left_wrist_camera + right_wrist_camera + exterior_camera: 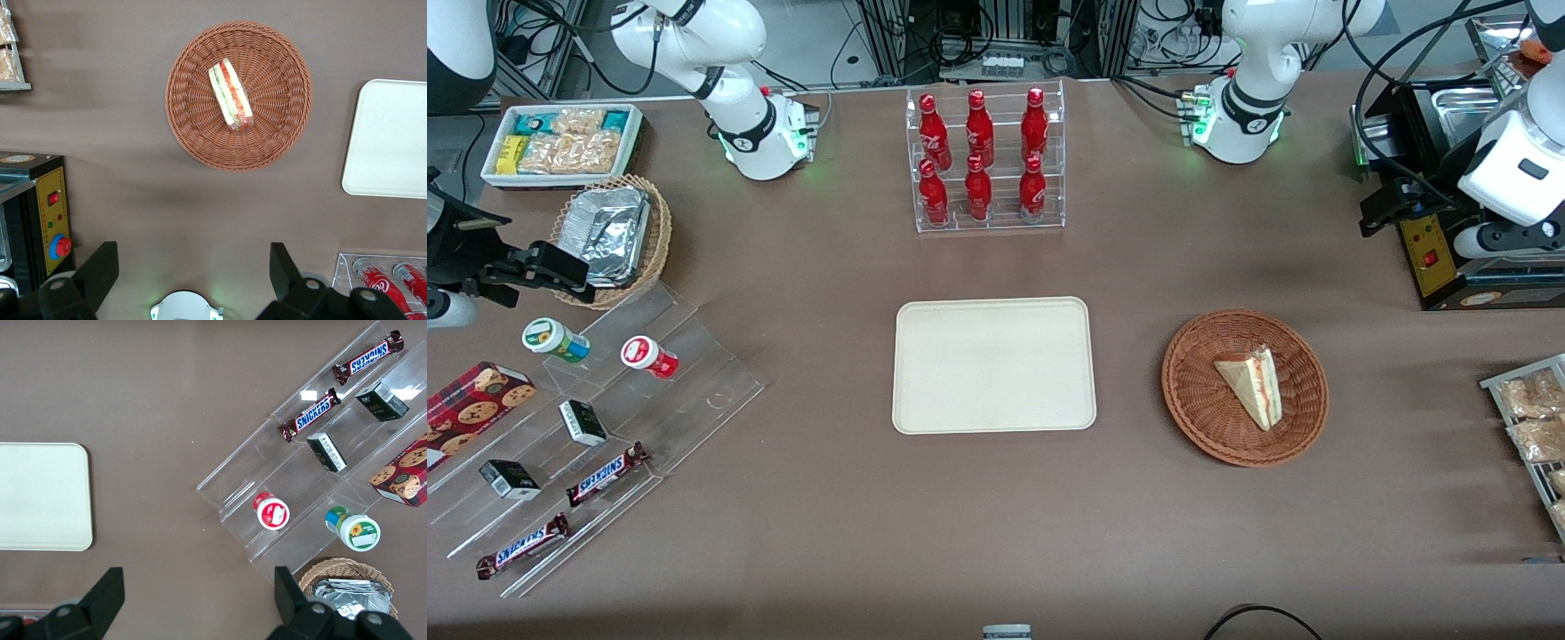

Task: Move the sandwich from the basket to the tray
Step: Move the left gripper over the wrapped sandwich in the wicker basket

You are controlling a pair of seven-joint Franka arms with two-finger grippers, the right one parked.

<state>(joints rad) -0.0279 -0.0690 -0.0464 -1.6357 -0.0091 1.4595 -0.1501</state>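
The left arm's gripper (193,280), fingers spread wide, hovers high above the round reddish-brown wicker basket (1199,391); it probably should straddle the pale triangular sandwich wedge (1252,384) across its flat bread faces.

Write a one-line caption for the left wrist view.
Open gripper hovers high above the sandwich lying in the basket, tray beside it.

Reddish-brown woven basket (1209,418), cream tray (993,364)

High front overview; both wrist cameras downward, sharing tray (993,365)
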